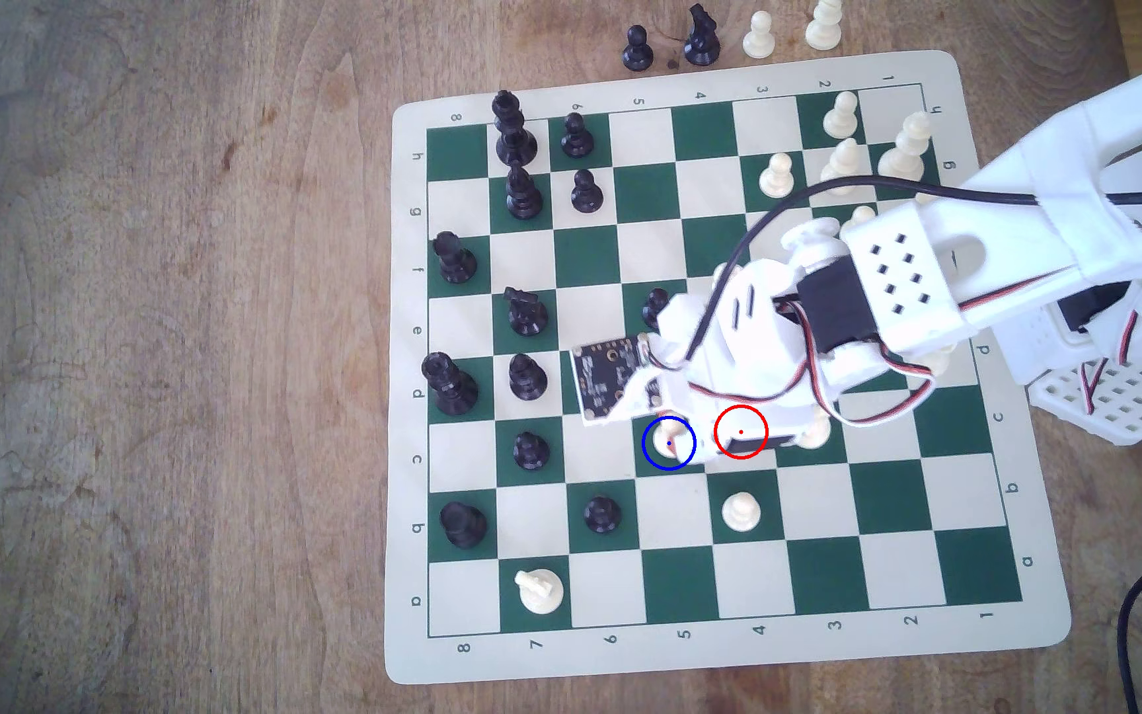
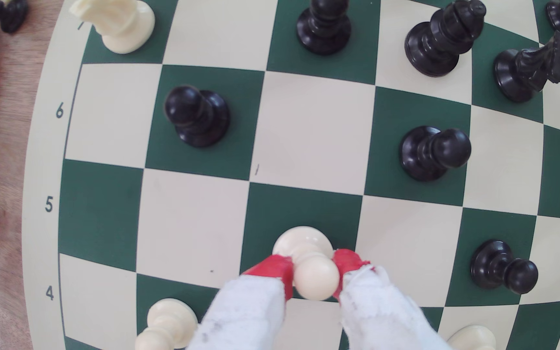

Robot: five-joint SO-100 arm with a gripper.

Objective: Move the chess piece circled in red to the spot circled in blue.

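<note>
The chess piece, a cream-white pawn, stands with its base on the spot, a dark green square. In the exterior view the chess piece sits inside the blue ring on that spot. My gripper is shut on the pawn, its red fingertips pressed against both sides of the ball head. Seen from outside, the gripper reaches in from the exterior view's right. The red ring marks the cream square beside it, partly covered by my arm.
Black pawns stand one or two squares off. A white pawn and a black pawn sit one row nearer the board's front edge. A white knight stands further left. Captured pieces lie beyond the board's far edge.
</note>
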